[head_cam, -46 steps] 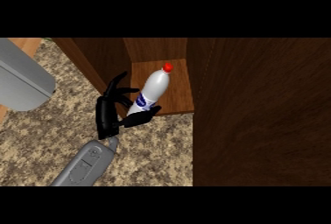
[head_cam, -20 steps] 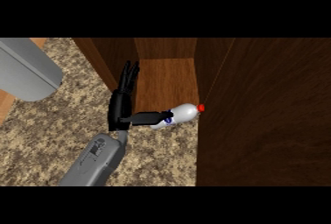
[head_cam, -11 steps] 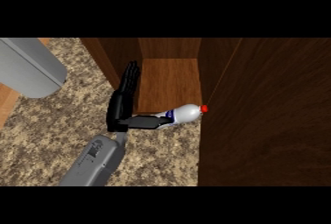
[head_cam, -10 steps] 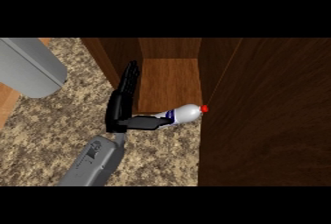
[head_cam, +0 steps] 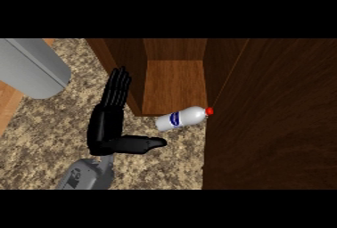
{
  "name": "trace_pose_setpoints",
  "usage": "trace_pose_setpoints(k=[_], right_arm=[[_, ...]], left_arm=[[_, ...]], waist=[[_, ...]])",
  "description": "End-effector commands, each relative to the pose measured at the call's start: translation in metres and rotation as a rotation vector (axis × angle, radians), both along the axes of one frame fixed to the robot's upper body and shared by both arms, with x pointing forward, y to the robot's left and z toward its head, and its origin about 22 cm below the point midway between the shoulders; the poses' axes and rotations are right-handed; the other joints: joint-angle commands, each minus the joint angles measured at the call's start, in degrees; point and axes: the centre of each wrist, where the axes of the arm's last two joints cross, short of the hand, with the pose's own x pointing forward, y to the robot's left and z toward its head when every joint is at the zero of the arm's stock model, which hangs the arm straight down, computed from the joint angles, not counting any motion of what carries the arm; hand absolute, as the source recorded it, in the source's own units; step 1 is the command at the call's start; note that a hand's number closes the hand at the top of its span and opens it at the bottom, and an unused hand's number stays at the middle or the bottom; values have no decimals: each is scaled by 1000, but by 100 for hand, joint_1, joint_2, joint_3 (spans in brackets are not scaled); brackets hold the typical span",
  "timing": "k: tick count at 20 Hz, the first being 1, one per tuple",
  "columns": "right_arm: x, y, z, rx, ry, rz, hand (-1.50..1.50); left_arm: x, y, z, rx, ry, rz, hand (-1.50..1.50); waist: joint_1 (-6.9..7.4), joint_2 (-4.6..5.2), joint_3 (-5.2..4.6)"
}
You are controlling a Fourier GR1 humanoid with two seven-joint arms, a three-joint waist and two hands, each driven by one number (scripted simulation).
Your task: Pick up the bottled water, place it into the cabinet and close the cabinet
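Head view, one hand (head_cam: 108, 127) in frame, centre-left, on a grey forearm (head_cam: 85, 174) coming up from the lower edge. Can't tell from this frame alone which arm it is.

Hand state: spread. Fingers (head_cam: 118, 84) straight, held side by side, pointing toward the top of the frame, lying along the left wall of the cabinet (head_cam: 174, 84). Thumb (head_cam: 141, 143) sticks out to the right, nearly square to the fingers. Nothing is pinched or wrapped.

Bottle (head_cam: 181, 119): white body, blue label, red cap (head_cam: 209, 110). It lies on its side, tilted, cap up and to the right, at frame centre. Its base end sits on the speckled desk (head_cam: 39, 133) just in front of the cabinet floor's front edge; the cap end touches, or nearly touches, the dark wood panel (head_cam: 270, 116) filling the right side of the frame. Whether that panel is the open door or a side wall, can't tell. The bottle is apart from the hand: the thumb tip ends just below the bottle's base with a small gap showing. So the bottle is at the cabinet mouth, not clearly inside it.

Cabinet: brown wood, its interior floor shows as a lighter brown rectangle in the upper centre.

Upper left: a large grey rounded object (head_cam: 30, 67), cut off by the frame edge, well apart from the hand. A strip of lighter wood (head_cam: 8, 104) runs along the left edge below it.
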Motion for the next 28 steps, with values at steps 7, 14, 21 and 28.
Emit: trace_pose_setpoints(k=[7,14,21,28], right_arm=[[-8,10,18,-49,-20,11,-150],[-7,16,37,-185,2,201,150],[-12,24,33,-267,-36,442,150],[-17,55,49,-286,-124,466,150]], left_arm=[[-81,1,18,-82,-11,-54,-150],[-119,10,22,-100,-39,-97,-150],[-143,54,31,-85,-66,13,-150],[-175,94,43,-110,-68,32,-150]], waist=[[9,-10,1],[67,-8,-4],[111,-13,-3],[143,-25,-9]])
